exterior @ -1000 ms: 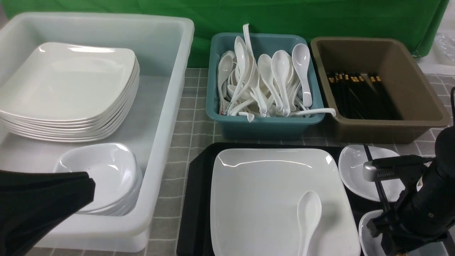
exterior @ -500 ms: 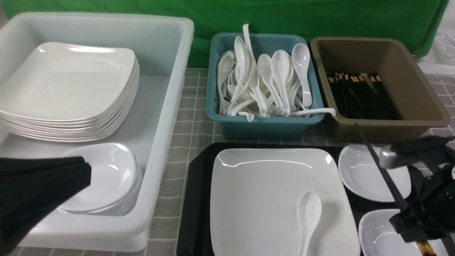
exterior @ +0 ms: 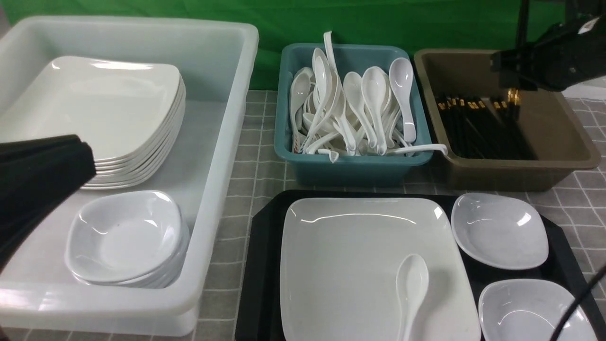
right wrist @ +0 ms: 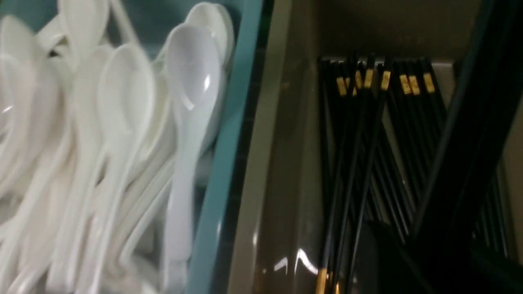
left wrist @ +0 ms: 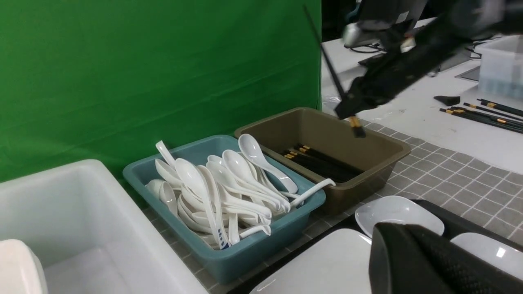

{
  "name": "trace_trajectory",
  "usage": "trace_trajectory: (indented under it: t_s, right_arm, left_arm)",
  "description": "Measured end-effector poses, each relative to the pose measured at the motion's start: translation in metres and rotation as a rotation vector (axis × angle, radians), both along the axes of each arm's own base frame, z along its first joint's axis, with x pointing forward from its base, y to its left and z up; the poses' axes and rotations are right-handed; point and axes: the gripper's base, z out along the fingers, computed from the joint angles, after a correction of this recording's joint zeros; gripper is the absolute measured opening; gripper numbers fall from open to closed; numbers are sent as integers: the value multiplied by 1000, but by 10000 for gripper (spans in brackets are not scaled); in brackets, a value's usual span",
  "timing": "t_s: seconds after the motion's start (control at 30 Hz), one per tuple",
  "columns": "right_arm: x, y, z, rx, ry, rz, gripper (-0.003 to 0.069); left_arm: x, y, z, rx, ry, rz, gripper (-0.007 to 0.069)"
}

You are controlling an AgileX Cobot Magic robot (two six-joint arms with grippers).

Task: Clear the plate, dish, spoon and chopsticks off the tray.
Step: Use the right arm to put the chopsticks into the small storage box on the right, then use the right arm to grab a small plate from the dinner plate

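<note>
Hovering over brown tub point(exterior: 556, 125), right hand point(exterior: 510, 71) grasps chopsticks point(left wrist: 355, 124); left hand point(exterior: 80, 158) clenched; lettering point(left wrist: 222, 241) on binned spoon point(left wrist: 212, 212) illegible.

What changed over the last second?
The right gripper took the chopsticks off the near small dish on the tray and carried them up and away, over the brown tub. The left gripper rose a little. Plate, spoon, that dish and the far small dish stayed put.

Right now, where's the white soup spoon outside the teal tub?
Front view: the white soup spoon lies right of centre on the large white square plate.
</note>
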Motion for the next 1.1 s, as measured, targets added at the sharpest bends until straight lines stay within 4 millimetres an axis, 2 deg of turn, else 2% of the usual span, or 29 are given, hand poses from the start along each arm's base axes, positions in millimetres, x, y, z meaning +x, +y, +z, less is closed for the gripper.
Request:
trace_trajectory:
  t_s: [0.07, 0.1, 0.17, 0.2, 0.23, 0.37, 0.4, 0.43, 0.57, 0.67, 0.7, 0.73, 0.77, 0.83, 0.87, 0.97, 1.0, 1.03, 1.1]
  right_arm:
    - [15, -2, -12, 4, 37, -7, 193]
    - [25, -4, -23, 6, 94, -4, 257]
    - [28, -5, -27, 6, 121, -4, 297]
    - [30, -7, -29, 6, 148, -5, 343]
    - [30, -8, -28, 5, 155, -4, 348]
    - [18, -8, -6, -20, 163, 30, 304]
    - [5, -6, 12, -40, 165, 51, 258]
    - [-2, -5, 21, -49, 171, 63, 242]
    - [-52, 13, 51, -101, 234, 144, 216]
    - [-101, 37, 39, -180, 347, 213, 217]
    - [-122, 47, 25, -227, 413, 247, 225]
    - [-130, 50, 20, -240, 433, 259, 230]
    - [-148, 54, 8, -280, 479, 285, 246]
    - [-183, 66, -16, -356, 556, 359, 315]
    - [-205, 71, -34, -406, 594, 408, 380]
    - [-235, 78, -69, -466, 624, 470, 507]
    - [-237, 79, -71, -469, 625, 474, 514]
    - [-243, 80, -82, -482, 619, 483, 546]
    - [-247, 81, -98, -492, 594, 486, 566]
  left_arm:
    - [0, 0, 0, 0, 1, 0, 11]
    - [0, 0, 0, 2, 1, -1, 11]
    - [0, 0, 0, 3, 0, -1, 11]
    - [0, 0, 0, 3, 1, -1, 11]
    - [0, 0, 0, 3, 1, -1, 11]
    - [0, 0, 0, 7, -1, 0, 11]
    - [0, 0, -1, 14, -4, 2, 11]
    - [0, 0, -1, 16, -5, 2, 11]
    - [0, 0, -1, 21, -6, 3, 11]
    - [0, 0, -1, 23, -5, 3, 11]
    - [0, 0, -1, 25, -6, 4, 11]
    - [0, 1, -1, 27, -6, 4, 11]
    - [0, 1, -1, 30, -7, 4, 11]
    - [0, 1, -2, 40, -3, 2, 11]
    - [0, 0, -3, 47, 1, 0, 11]
    - [0, 0, -4, 52, 9, -4, 11]
    - [0, 0, -4, 53, 10, -5, 11]
    - [0, 0, -4, 54, 10, -4, 11]
    - [0, 0, -4, 58, 10, -4, 11]
